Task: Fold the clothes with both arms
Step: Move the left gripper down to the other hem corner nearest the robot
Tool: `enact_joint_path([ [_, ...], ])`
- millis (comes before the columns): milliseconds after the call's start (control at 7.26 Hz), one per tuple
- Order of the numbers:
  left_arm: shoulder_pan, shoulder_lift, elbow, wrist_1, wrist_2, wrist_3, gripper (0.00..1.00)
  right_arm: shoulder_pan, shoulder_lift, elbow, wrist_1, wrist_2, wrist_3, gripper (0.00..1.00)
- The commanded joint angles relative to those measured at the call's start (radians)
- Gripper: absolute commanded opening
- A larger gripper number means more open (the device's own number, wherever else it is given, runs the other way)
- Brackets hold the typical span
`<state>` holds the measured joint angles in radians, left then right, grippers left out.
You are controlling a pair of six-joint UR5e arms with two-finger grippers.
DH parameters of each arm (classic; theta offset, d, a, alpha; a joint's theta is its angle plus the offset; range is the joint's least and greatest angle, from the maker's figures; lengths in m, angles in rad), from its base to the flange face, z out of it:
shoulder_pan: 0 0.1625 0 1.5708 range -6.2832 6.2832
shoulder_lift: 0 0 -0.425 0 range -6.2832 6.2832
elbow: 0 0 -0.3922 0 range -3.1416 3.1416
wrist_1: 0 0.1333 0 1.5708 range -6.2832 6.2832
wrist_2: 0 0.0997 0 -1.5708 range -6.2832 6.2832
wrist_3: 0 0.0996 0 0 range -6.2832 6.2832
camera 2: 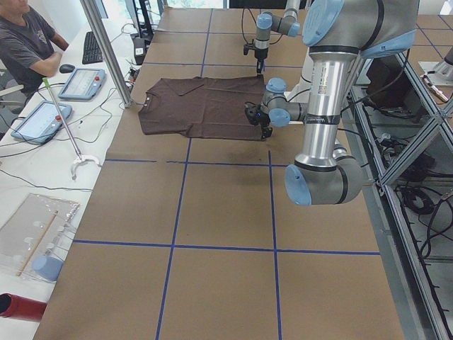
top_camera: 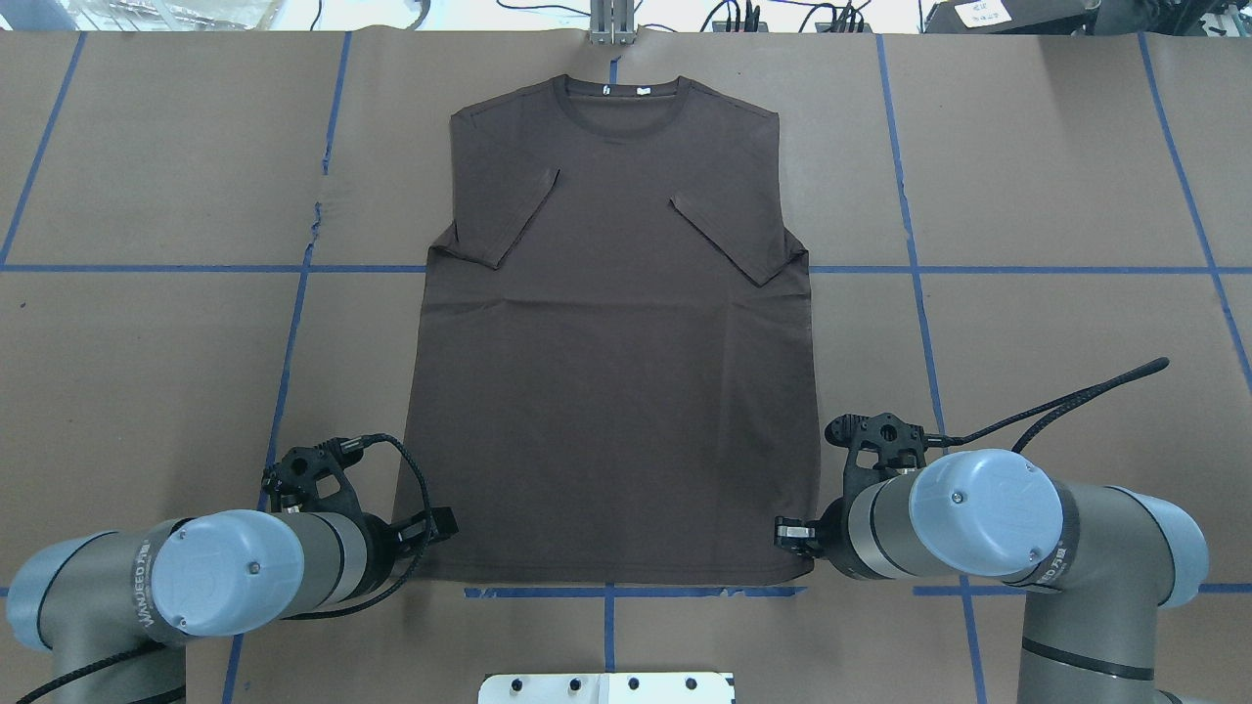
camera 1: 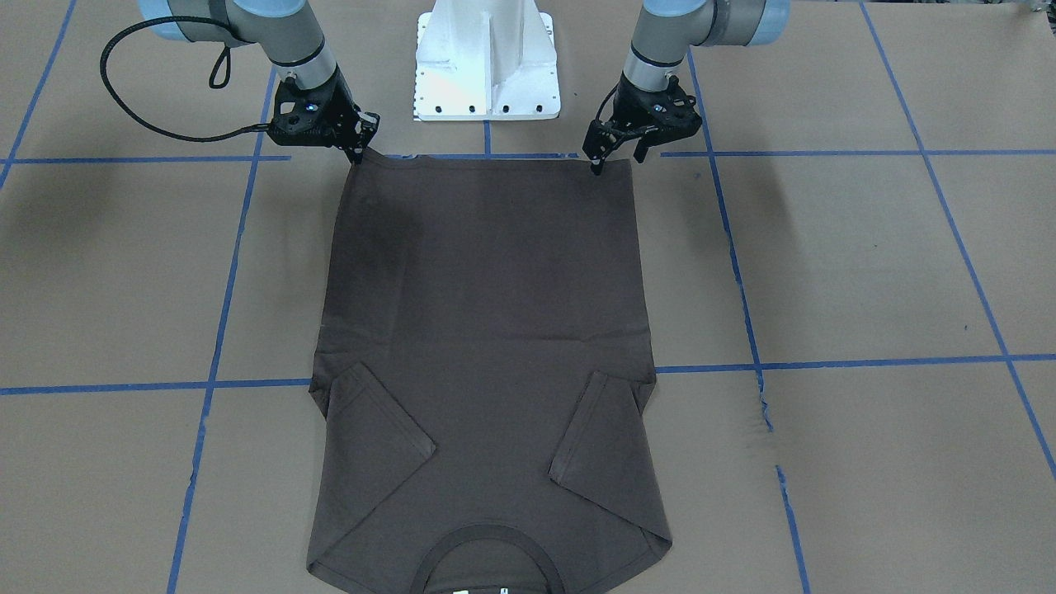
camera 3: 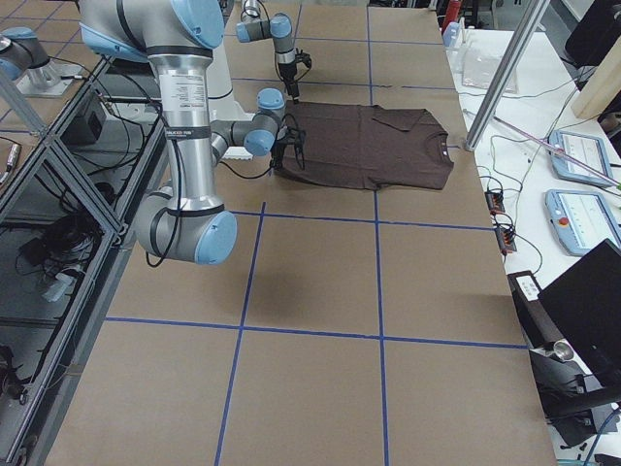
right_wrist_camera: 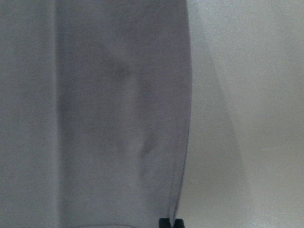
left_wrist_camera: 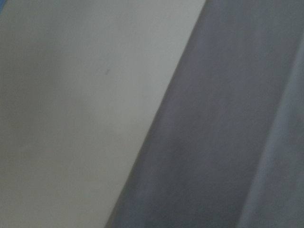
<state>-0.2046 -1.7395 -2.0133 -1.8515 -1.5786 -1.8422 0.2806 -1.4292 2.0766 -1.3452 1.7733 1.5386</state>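
The shirt lies flat on the table, collar at the far side; the right gripper looks pinched on one near hem corner, the left gripper straddles the other with fingers apart, so close it fully before both lift together

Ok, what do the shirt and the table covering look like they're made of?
The shirt looks like soft matte knit, probably cotton jersey: it lies limp with shallow creases and a collar band. The table covering looks like matte brown kraft paper or card: flat, with a ragged torn edge at one seam, crossed by blue tape lines.
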Motion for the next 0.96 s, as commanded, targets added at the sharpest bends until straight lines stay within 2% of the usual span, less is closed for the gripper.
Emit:
enact_joint_path([
  [0, 0.011, 0.000, 0.008, 0.031, 0.006, -0.008, 0.87, 0.002, 0.006, 0.000, 0.000, 0.000, 0.000, 0.00],
  [138, 0.011, 0.000, 0.022, 0.031, 0.006, -0.008, 0.86, 0.003, 0.006, 0.000, 0.000, 0.000, 0.000, 0.00],
  [276, 0.013, 0.000, 0.024, 0.031, 0.006, -0.008, 0.80, 0.005, 0.006, 0.000, 0.000, 0.000, 0.000, 0.00],
  [413, 0.013, 0.000, 0.024, 0.031, 0.006, -0.008, 0.69, 0.008, 0.006, 0.000, 0.000, 0.002, 0.000, 0.00],
  [551, 0.011, 0.000, 0.024, 0.031, 0.005, -0.008, 0.52, 0.009, 0.006, 0.000, 0.000, 0.002, 0.000, 0.00],
  [689, 0.011, -0.002, 0.021, 0.032, 0.005, -0.008, 0.41, 0.009, 0.006, 0.000, 0.000, 0.002, 0.000, 0.00],
  [827, 0.011, 0.000, 0.010, 0.032, 0.005, -0.008, 0.38, 0.009, 0.006, 0.000, 0.000, 0.002, 0.000, 0.00],
])
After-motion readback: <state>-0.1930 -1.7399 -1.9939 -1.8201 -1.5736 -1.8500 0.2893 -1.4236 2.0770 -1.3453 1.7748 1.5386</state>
